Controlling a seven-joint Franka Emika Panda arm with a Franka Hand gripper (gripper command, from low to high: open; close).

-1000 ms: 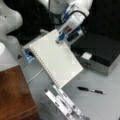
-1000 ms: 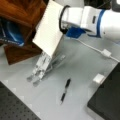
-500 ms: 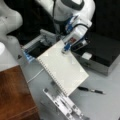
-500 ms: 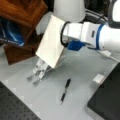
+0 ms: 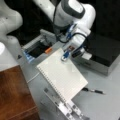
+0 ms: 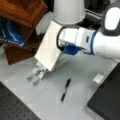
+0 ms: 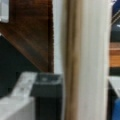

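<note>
A white spiral-bound notebook (image 5: 62, 77) is held tilted, its lower edge above a metal rack (image 5: 63, 106) on the grey table. My gripper (image 5: 66, 55), with blue fingertips, is shut on the notebook's top edge. In a front view the notebook (image 6: 48, 48) leans over the rack (image 6: 37, 73), with the gripper (image 6: 71, 50) clamped on its right side. The wrist view is filled by the notebook's edge (image 7: 85, 60), seen side-on.
A black pen (image 5: 95, 90) lies on the table right of the rack, and shows too in a front view (image 6: 65, 91). A wooden block (image 5: 15, 97) sits at the left. A grey open box (image 5: 37, 48) and a dark case (image 5: 105, 55) stand behind.
The gripper has carried the notebook down and forward towards the rack, so that its lower edge now hangs above the rack's slots. The pen has not moved.
</note>
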